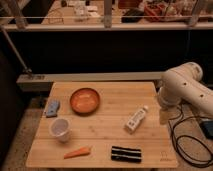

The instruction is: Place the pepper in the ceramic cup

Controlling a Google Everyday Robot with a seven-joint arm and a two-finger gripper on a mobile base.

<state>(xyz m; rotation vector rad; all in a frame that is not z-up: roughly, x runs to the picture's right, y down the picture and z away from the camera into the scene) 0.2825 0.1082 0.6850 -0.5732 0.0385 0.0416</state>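
Observation:
The pepper (pixel 77 152) is an orange, tapered piece lying flat near the front edge of the wooden table (pixel 107 127). The ceramic cup (pixel 60 129) is white and stands upright at the left, just behind the pepper. My white arm (pixel 182 87) comes in from the right. My gripper (pixel 164 116) hangs at the table's right edge, far from both the pepper and the cup. It holds nothing that I can see.
An orange bowl (pixel 84 100) sits at the back middle of the table. A blue cloth-like item (pixel 52 107) lies at the left edge. A white bottle (pixel 136 119) lies tilted at the right. A black striped object (pixel 126 154) lies at the front. Cables (pixel 192 145) lie on the floor at the right.

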